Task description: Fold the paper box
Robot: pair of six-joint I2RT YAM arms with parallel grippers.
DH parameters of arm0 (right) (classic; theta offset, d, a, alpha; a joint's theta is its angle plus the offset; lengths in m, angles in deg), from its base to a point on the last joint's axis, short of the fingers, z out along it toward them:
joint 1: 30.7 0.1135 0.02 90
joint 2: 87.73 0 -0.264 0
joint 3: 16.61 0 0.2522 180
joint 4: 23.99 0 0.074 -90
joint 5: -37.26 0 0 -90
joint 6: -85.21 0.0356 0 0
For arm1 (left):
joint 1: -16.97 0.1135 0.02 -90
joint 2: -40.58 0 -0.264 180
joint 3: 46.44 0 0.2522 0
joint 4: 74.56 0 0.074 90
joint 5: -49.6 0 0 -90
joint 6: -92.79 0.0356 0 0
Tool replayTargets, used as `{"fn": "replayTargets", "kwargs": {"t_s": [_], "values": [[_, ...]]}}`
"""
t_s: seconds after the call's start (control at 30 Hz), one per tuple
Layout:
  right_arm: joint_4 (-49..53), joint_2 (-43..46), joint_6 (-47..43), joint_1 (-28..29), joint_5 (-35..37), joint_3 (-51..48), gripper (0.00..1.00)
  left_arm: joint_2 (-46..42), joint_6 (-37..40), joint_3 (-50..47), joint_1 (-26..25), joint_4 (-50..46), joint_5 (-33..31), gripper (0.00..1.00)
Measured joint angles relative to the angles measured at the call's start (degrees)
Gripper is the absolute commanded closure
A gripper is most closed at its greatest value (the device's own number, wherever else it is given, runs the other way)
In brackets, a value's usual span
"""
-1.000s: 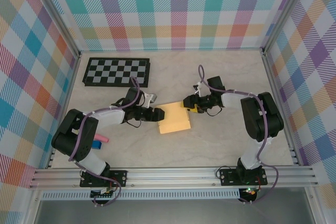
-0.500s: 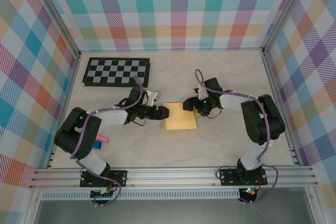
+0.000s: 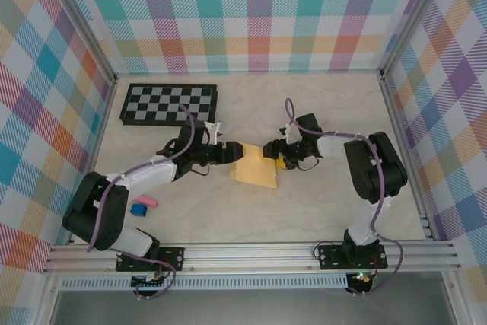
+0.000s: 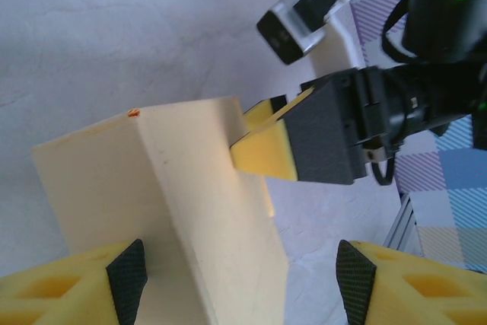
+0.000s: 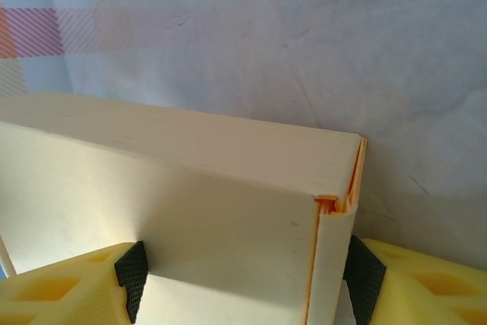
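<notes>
Now the box (image 3: 255, 171) sits near the middle of the table (image 3: 319, 211), between the two grippers and turned askew to the table's edges. It is pale yellow-orange card, folded into a shallow closed shape.

The left gripper (image 3: 233, 156) reaches in from the left and meets the box at its far left corner. In the left wrist view its jaws stand wide and released. The box's end lies between them. One pad (image 4: 125, 279) overlaps the card's face, and the other pad (image 4: 354, 283) is apart from the box's edge, with bare table in the gap.

The right gripper (image 3: 268, 150) reaches in from the right to the far right corner. Seen from the left wrist, one of its yellow fingers (image 4: 262, 154) touches the box's far edge. In the right wrist view these jaws are also spread. One pad (image 5: 361, 279) sits just beside the box's short end wall, where an orange seam shows at the corner. The other pad (image 5: 131, 279) lies in front of the long face, which runs on past it. Whether these fingers press the card I cannot tell.

A checkerboard (image 3: 169, 104) lies at the far left of the table, well apart from the box. A pink piece (image 3: 149, 201) and a blue piece (image 3: 138, 209) lie together near the table's near left edge.
</notes>
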Motion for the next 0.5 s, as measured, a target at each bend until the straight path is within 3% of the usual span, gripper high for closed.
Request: {"fn": "replayTargets", "kwargs": {"t_s": [0.27, 0.5], "values": [[-7.34, -2.93, 7.96, -1.84, -7.04, -0.50, 0.27, -0.17, -1.20, 5.51, -1.49, -1.33, -0.13, 0.31], [-11.19, -4.20, 15.17, -1.99, -7.98, -0.20, 0.27, 1.90, -1.27, 11.17, -4.50, -3.74, 0.52, 0.31]]}}
